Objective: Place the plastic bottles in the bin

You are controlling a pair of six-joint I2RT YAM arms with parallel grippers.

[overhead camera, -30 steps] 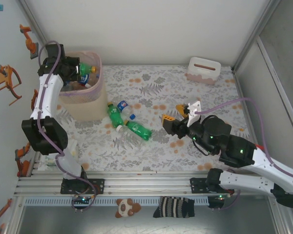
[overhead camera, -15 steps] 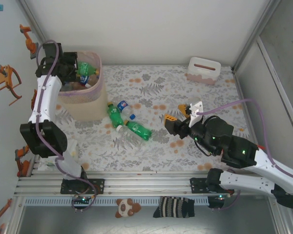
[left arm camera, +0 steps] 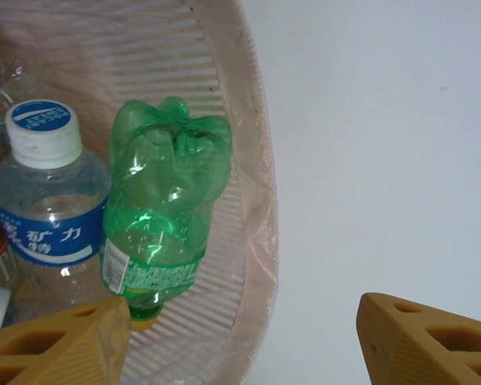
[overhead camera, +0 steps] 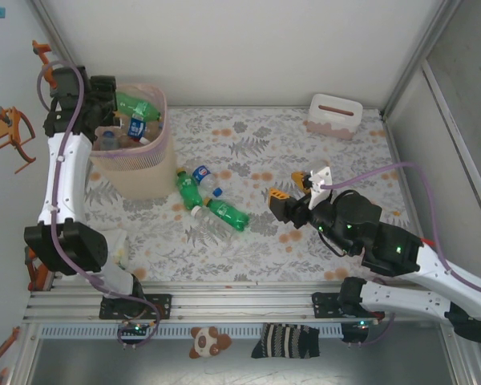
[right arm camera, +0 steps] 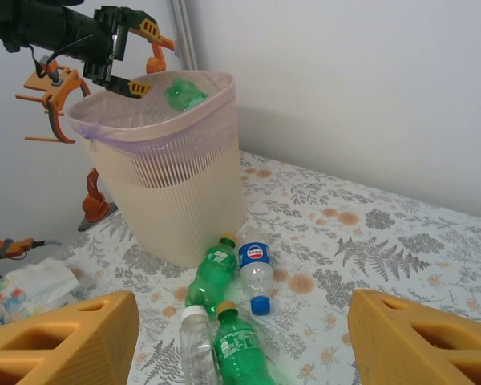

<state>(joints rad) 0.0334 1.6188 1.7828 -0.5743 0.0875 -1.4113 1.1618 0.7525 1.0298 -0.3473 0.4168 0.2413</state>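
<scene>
The beige bin (overhead camera: 136, 164) with its pink liner stands at the table's far left and holds several bottles. A green bottle (left arm camera: 164, 208) lies cap-down against its inner wall, next to a clear blue-labelled bottle (left arm camera: 44, 200). My left gripper (overhead camera: 106, 95) hangs open over the bin's left rim (left arm camera: 256, 200), with nothing between its orange fingers (left arm camera: 60, 345). On the table right of the bin (right arm camera: 168, 184) lie two green bottles (right arm camera: 212, 273) (right arm camera: 242, 349), a blue-labelled one (right arm camera: 256, 273) and a clear one (right arm camera: 196, 341). My right gripper (overhead camera: 290, 191) is open and empty, right of these bottles.
A white box with a slot (overhead camera: 335, 115) sits at the back right. Metal frame posts and walls close in the table. Orange clamps (overhead camera: 16, 128) hang on the left wall. A soft packet (right arm camera: 24, 285) lies in front of the bin. The patterned tablecloth stretches open between the bottles and the white box.
My left gripper has let go of the green bottle, which now lies in the bin, and has drawn back up and to the left. The right arm has barely moved.
</scene>
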